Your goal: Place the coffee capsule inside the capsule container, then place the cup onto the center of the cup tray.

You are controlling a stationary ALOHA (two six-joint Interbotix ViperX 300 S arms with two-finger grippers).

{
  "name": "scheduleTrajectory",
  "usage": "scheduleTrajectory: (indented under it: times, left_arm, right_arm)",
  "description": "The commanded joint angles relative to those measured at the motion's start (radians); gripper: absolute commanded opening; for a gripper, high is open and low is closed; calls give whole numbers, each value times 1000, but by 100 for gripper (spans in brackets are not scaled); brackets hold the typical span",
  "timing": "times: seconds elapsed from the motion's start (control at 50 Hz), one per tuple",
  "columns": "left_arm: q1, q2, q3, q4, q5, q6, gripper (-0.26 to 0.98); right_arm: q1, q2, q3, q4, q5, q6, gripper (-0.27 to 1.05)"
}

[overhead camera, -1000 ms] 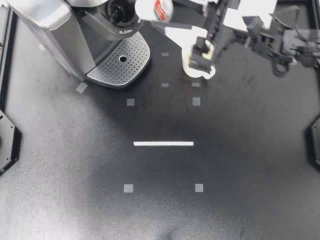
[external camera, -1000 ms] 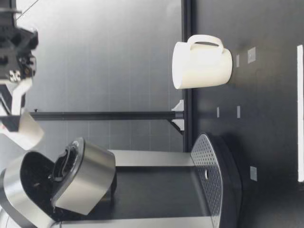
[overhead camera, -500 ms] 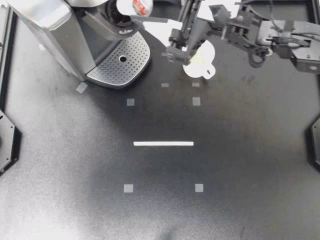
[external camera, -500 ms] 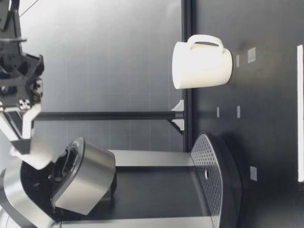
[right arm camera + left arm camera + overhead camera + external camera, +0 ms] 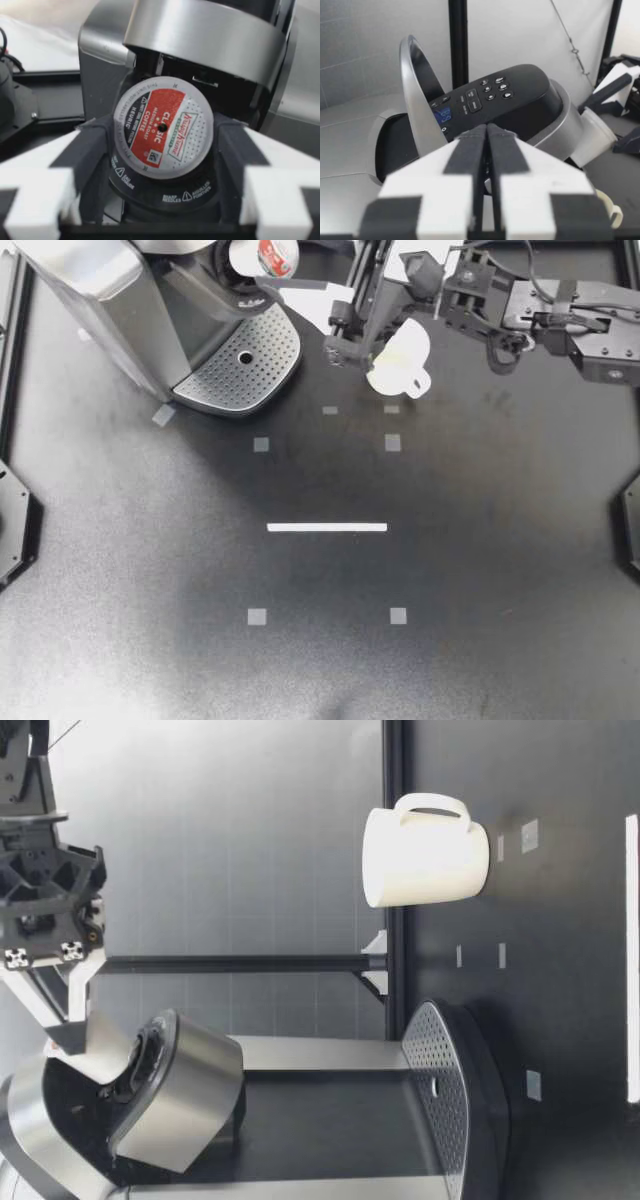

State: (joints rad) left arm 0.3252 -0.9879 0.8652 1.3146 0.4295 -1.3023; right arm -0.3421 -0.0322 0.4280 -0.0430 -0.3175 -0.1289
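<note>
My right gripper (image 5: 258, 270) is shut on the coffee capsule (image 5: 272, 252), a white pod with a red and black lid. It holds the capsule just above the machine's open capsule container (image 5: 238, 270). In the right wrist view the capsule (image 5: 160, 131) sits between both dark pads (image 5: 92, 165), over the holder's black ring (image 5: 167, 197). The low view shows the capsule (image 5: 102, 1048) at the holder's mouth (image 5: 135, 1065). The white cup (image 5: 402, 365) stands on the table, right of the perforated cup tray (image 5: 262, 352). My left gripper (image 5: 482, 160) is shut on nothing, facing the machine.
The coffee machine (image 5: 120, 310) fills the table's back left corner, with its silver lid (image 5: 415, 100) raised. A white tape line (image 5: 327, 527) and small grey squares mark the black table. My right arm (image 5: 530, 315) reaches in over the cup.
My right gripper has carried the capsule leftward from near the cup and down to the mouth of the capsule container. The cup has not moved.
</note>
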Motion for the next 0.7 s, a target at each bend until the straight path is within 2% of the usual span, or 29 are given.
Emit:
scheduleTrajectory:
  times: [0.0, 0.68]
  left_arm:
    - [3, 5, -12, 5, -3, -2, 5]
    - [3, 5, -9, 5, -3, -2, 5]
  right_arm:
    - [-5, -9, -34, -2, 6, -6, 50]
    - [-5, 15, -54, -2, 20, -20, 51]
